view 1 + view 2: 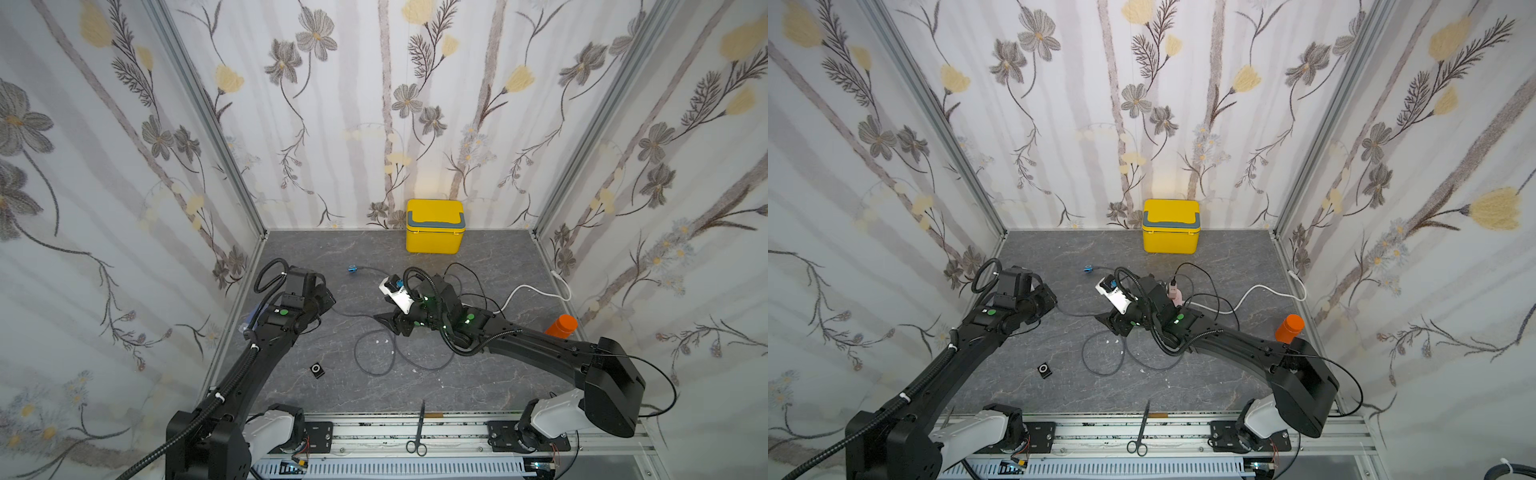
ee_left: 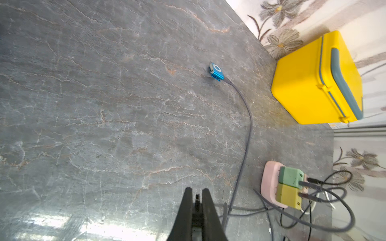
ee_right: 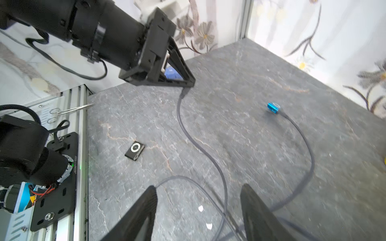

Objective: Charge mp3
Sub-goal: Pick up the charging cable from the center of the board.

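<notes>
Right wrist: L gripper (image 3: 189,84) pinches cable (image 3: 200,146); R gripper (image 3: 199,188) agape; mp3 (image 3: 134,151) flat, wheel end toward L gripper.

- Black mp3 player (image 3: 135,151): small, square, dial up; laid flat, nothing plugged in.
- Blue mp3 player (image 2: 216,72): tilted, grey cable (image 2: 251,123) plugged in.
- Second grey cable (image 3: 182,125): plug end pinched in left gripper (image 3: 188,84).

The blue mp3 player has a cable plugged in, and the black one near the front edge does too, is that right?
Not quite. The blue mp3 player has a cable plugged in, but the black mp3 player near the front edge has none, as the right wrist view shows.
</notes>
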